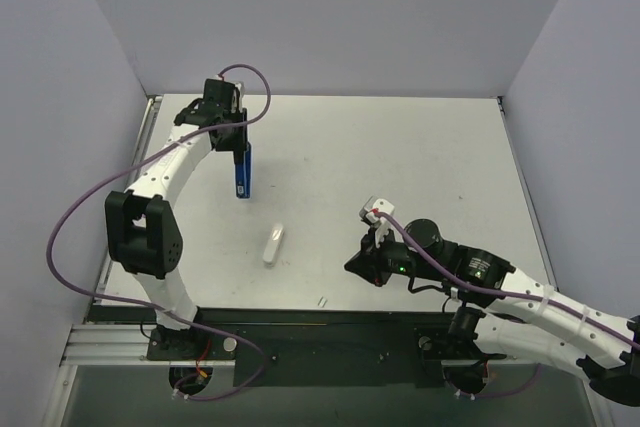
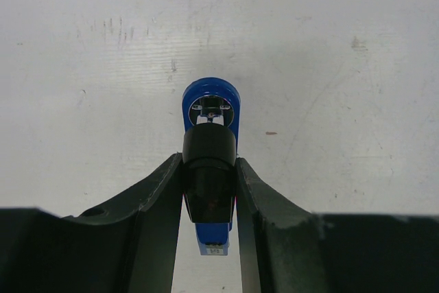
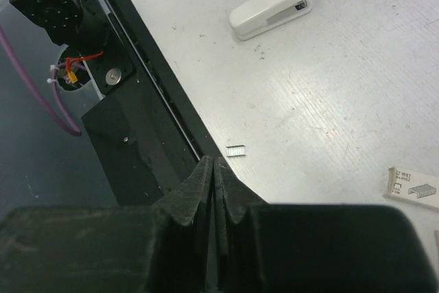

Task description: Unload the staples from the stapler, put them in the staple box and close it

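My left gripper is shut on the blue stapler and holds it up over the back left of the table. In the left wrist view the fingers clamp the stapler's black end, and its blue body points away toward the table. A small silver strip of staples lies near the table's front edge; it also shows in the right wrist view. My right gripper is shut and empty, with its tips high above the table.
A white stapler lies in the middle of the table, also seen in the right wrist view. A small staple box lies at the right in that view. The black front rail runs along the near edge.
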`<state>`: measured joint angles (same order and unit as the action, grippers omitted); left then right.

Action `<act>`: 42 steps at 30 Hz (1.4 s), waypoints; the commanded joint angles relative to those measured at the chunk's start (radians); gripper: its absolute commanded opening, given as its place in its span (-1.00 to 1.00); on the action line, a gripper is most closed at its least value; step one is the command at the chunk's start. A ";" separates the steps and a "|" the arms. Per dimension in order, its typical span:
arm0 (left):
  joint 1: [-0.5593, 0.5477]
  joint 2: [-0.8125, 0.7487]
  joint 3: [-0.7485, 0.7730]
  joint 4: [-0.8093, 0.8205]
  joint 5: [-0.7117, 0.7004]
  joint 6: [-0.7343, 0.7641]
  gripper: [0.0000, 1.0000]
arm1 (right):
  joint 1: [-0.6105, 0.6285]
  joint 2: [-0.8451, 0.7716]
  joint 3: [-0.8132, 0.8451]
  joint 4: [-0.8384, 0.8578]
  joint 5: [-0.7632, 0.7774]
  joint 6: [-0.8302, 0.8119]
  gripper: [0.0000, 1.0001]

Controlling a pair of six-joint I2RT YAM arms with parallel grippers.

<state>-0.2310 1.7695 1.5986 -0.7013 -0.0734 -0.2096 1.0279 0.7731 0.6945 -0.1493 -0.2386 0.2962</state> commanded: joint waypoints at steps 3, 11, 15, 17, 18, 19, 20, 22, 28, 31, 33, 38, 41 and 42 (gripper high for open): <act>0.028 0.145 0.155 0.005 -0.037 0.032 -1.00 | -0.005 0.022 -0.018 0.051 0.013 0.034 -1.00; 0.061 0.384 0.287 -0.038 -0.045 0.035 -1.00 | -0.008 0.037 -0.049 0.080 0.015 0.041 -1.00; 0.075 0.537 0.339 -0.066 -0.040 0.029 -1.00 | -0.015 0.061 -0.079 0.122 0.007 0.057 -1.00; 0.075 0.577 0.337 -0.058 -0.054 0.023 -1.00 | -0.017 0.083 -0.093 0.140 -0.007 0.069 -1.00; 0.075 0.584 0.322 -0.044 -0.071 0.019 -1.00 | -0.015 0.094 -0.101 0.140 -0.013 0.072 -1.00; 0.073 0.599 0.314 -0.031 -0.080 0.018 -1.00 | -0.017 0.101 -0.104 0.177 -0.018 0.080 -1.00; 0.075 0.604 0.311 -0.030 -0.097 0.013 -1.00 | -0.017 0.112 -0.110 0.182 -0.018 0.084 -1.00; 0.073 0.613 0.305 -0.029 -0.106 0.012 -1.00 | -0.017 0.115 -0.115 0.188 -0.016 0.090 -1.00; 0.070 0.512 0.229 0.046 -0.089 -0.001 -1.00 | -0.019 0.089 -0.110 0.185 -0.008 0.112 -1.00; 0.070 0.473 0.219 0.049 -0.081 -0.002 -0.48 | -0.017 0.075 -0.105 0.171 -0.005 0.123 -0.89; 0.070 0.458 0.210 0.048 -0.078 -0.001 -0.21 | -0.017 0.065 -0.107 0.163 -0.002 0.130 -0.71; 0.068 0.403 0.175 0.077 -0.068 0.012 0.18 | -0.015 0.031 -0.113 0.152 0.010 0.142 -0.37; 0.065 0.371 0.163 0.080 -0.062 0.013 0.39 | -0.015 0.017 -0.110 0.116 0.010 0.146 -0.28; 0.062 0.352 0.158 0.085 -0.062 0.012 0.54 | -0.014 0.011 -0.110 0.108 0.013 0.146 -0.25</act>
<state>-0.1684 2.2253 1.7607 -0.6346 -0.1371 -0.1993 1.0149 0.8097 0.5793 -0.0151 -0.2401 0.4267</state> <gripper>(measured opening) 0.683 0.352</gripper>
